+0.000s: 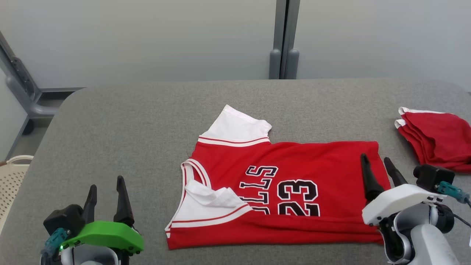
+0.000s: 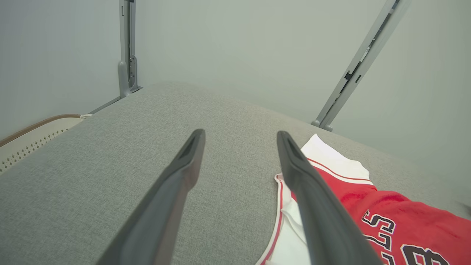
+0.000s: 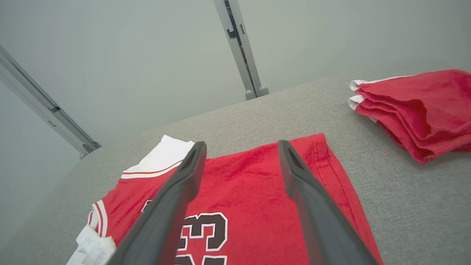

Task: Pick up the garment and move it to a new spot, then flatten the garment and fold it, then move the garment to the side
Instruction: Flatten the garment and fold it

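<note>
The garment (image 1: 294,165) is a red jersey with white sleeves and a black 23, lying on the grey table (image 1: 128,129) with its near long edge folded over. It also shows at the right of the left wrist view as the garment (image 2: 390,217) and under my fingers in the right wrist view as the garment (image 3: 254,180). My left gripper (image 1: 106,193) stands open over bare table, well left of the jersey's collar. My right gripper (image 1: 377,165) stands open above the jersey's hem end. Neither holds anything.
A stack of folded red clothes (image 1: 438,141) lies at the table's right edge, also seen as the stack (image 3: 415,106). A pale perforated basket (image 1: 11,176) stands off the table's left side. Grey wall panels and metal posts (image 1: 283,40) rise behind the table.
</note>
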Controlling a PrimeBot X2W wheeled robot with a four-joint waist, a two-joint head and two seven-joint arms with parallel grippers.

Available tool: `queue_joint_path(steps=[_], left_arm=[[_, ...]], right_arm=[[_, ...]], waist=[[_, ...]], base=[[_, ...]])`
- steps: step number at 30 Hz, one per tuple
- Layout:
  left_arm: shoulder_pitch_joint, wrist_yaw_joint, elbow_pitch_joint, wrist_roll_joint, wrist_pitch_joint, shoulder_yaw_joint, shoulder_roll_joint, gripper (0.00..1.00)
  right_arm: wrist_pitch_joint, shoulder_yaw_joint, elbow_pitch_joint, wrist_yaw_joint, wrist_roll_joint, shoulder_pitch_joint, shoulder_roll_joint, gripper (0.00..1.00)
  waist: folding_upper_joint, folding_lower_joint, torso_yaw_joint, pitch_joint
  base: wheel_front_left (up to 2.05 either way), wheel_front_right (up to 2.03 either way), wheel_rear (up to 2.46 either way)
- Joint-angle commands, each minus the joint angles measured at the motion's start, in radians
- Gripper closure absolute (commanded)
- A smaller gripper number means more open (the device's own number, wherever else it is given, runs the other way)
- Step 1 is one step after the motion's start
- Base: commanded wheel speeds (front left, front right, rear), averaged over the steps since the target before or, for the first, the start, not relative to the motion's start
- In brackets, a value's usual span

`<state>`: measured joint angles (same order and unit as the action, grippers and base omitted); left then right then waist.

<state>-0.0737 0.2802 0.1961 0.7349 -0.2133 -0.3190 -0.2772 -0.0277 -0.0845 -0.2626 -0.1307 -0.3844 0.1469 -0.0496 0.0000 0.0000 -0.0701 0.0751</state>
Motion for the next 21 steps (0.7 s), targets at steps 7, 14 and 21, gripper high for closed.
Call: queue_joint_path(steps=[7, 14, 21], left_arm=[[0.042, -0.015, -0.035, -0.053, 0.008, -0.031, -0.062, 0.0], [0.102, -0.03, -0.085, -0.046, 0.005, -0.036, -0.09, 0.0], [0.169, -0.033, -0.127, -0.078, -0.023, -0.046, -0.11, 0.0]], right_arm=[[0.108, 0.115, -0.003, 0.0, 0.041, -0.036, -0.003, 0.0], [0.189, 0.17, -0.001, 0.0, 0.049, -0.073, -0.003, 0.0], [0.215, 0.181, 0.007, 0.0, 0.026, -0.111, -0.003, 0.0]], waist=[[0.0, 0.0, -0.012, 0.02], [0.0, 0.0, -0.013, 0.034], [0.0, 0.0, -0.003, 0.041]], base=[[0.0, 0.0, 0.0], [0.0, 0.0, 0.0], [0.0, 0.0, 0.0]])
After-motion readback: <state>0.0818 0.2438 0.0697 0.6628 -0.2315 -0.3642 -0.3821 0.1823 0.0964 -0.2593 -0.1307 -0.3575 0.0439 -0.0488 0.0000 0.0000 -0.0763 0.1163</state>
